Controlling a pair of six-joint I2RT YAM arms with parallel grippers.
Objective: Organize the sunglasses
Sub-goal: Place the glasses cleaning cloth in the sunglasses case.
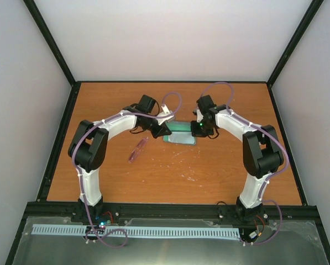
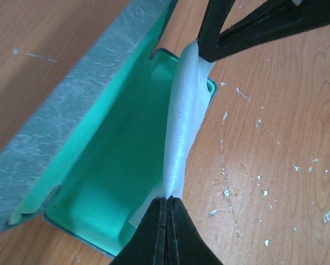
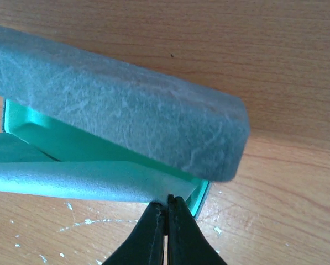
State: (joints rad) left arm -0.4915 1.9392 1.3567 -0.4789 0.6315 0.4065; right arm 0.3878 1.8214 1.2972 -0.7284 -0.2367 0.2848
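Observation:
The sunglasses [image 1: 137,149], a slim folded pink pair, lie on the table to the left of the case and in front of my left arm. The grey-blue case [image 1: 180,135] lies open, showing its green lining [image 2: 115,160]. A pale blue cloth [image 2: 182,127] is stretched over the case's near rim. My left gripper [image 2: 169,199] is shut on one end of it. My right gripper [image 3: 166,203] is shut on the other end of the cloth [image 3: 71,179], below the raised lid [image 3: 126,110]. The right gripper's fingers [image 2: 253,25] also show in the left wrist view.
Wooden table [image 1: 170,176] with white scuff marks [image 2: 225,193] near the case. A black frame rail [image 1: 59,138] runs along the table's left edge, and grey walls stand around it.

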